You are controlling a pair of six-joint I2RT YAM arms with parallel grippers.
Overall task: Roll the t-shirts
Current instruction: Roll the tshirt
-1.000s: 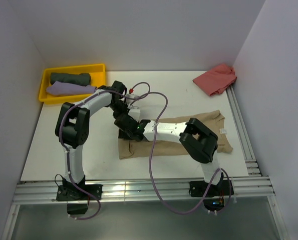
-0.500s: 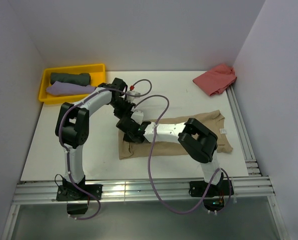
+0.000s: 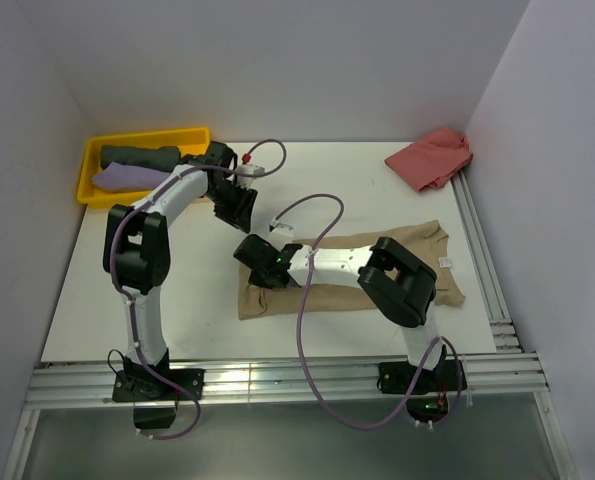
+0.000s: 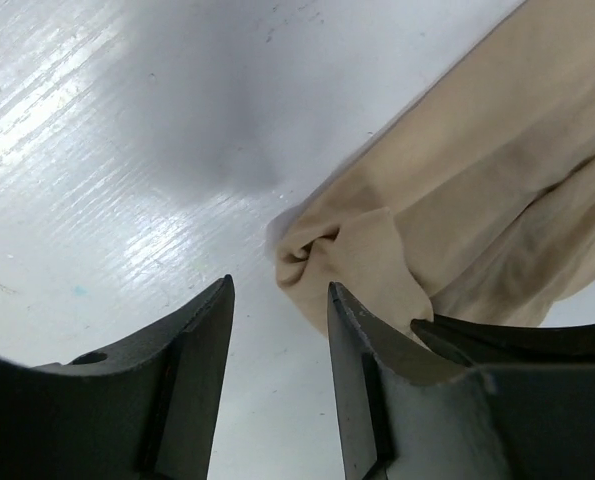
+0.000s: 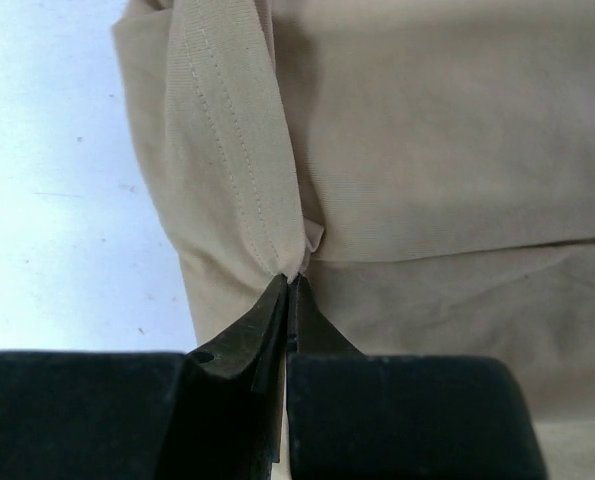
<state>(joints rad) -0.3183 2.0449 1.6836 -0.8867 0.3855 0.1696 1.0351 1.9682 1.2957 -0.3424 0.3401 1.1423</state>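
A tan t-shirt [image 3: 342, 297] lies folded into a long strip across the middle of the table. In the right wrist view my right gripper [image 5: 289, 280] is shut on a pinched fold of the tan t-shirt [image 5: 427, 130] at its left end, where the right gripper [image 3: 252, 258] sits in the top view. Behind that end, nearer the tray, my left gripper [image 3: 239, 212] hangs over bare table. In the left wrist view the left gripper [image 4: 279, 285] is open and holds nothing, with the bunched corner of the tan t-shirt [image 4: 477, 170] just beyond its fingertips.
A yellow tray [image 3: 192, 133] at the back left holds a rolled dark grey-green t-shirt [image 3: 142, 157] and a lilac t-shirt [image 3: 137, 178]. A salmon-red t-shirt [image 3: 432, 157] lies crumpled at the back right corner. Metal rails run along the table's right and near edges.
My right gripper has shut on the tan t-shirt's left end. My left gripper has opened and drawn back and left, away from the shirt toward the tray.
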